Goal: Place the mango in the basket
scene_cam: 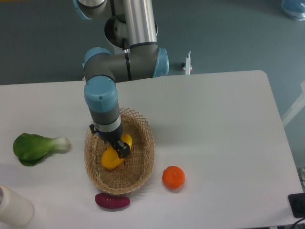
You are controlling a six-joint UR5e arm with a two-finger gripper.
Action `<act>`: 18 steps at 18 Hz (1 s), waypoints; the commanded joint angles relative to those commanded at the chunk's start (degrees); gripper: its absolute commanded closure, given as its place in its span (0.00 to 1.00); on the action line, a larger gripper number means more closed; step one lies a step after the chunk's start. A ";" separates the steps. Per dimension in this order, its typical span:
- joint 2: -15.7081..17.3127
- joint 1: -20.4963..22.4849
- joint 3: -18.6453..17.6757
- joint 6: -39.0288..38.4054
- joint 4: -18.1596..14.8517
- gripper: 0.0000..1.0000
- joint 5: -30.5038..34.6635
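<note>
Scanning from the left edge, the bok choy (35,147) and a whitish cylinder (13,208) down in the corner sit well apart from the action, so nothing over there matters for this step.

Moving in, the basket (143,138) has the arm planted right over it. The gripper (120,146) is down inside the rim, clamped on the mango (114,153), which sits low over the woven floor, roughly in the middle. Whether the fruit is actually touching the weave or hanging just above it can't be told from this angle.

So the step in hand looks like the release. Doing it well probably means getting the mango all the way onto the basket floor first, then opening the fingers and lifting straight up. A smooth oval fruit like that could roll if dropped, though the raised sides should keep it in. Pulling out sideways risks snagging the lattice rim and dragging the light basket along.

Just below the basket lies a dark purple-red vegetable (112,201), close to the rim, and to the right an orange (173,177) sits near it. Neither is in the way of a vertical exit.

Hard to see: the wrist covers the back-left rim and most of the fingers, so how they pinch the mango isn't clear. The white cylinder is cut off by the frame.
</note>
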 joint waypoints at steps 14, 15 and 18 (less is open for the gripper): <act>2.20 12.99 3.25 2.40 1.07 0.00 -1.24; 2.03 14.23 3.51 5.57 0.89 0.00 -1.23; 1.68 17.39 3.78 7.53 0.80 0.00 -1.23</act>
